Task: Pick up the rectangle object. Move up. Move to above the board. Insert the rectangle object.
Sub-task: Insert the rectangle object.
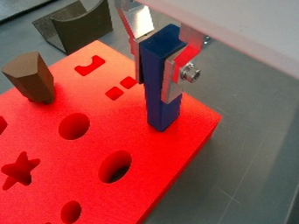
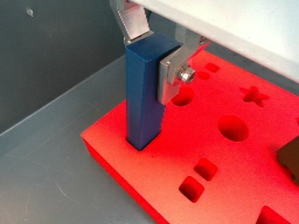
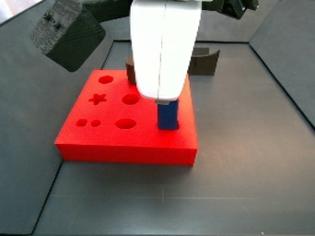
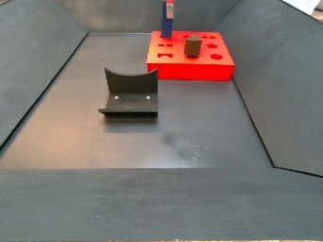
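The rectangle object [image 1: 162, 105] is a tall blue bar standing upright, also seen in the other wrist view [image 2: 145, 105]. My gripper [image 1: 160, 66] is shut on its upper part, with silver fingers [image 2: 170, 68] on both sides. The bar's lower end meets the top of the red board [image 1: 70, 175] near one corner. The bar hides most of the hole beneath it. In a side view the white gripper body [image 3: 160, 46] covers most of the bar [image 3: 168, 115] over the board [image 3: 123, 138]. The far side view shows the bar [image 4: 167, 11] at the board's [image 4: 190, 66] back left.
A short brown block [image 1: 30, 77] stands in the board, also seen from the side [image 4: 192, 47]. The board has star, round, oval and square holes [image 2: 233, 129]. The dark fixture [image 4: 130, 92] stands on the floor apart from the board. Grey walls enclose the floor.
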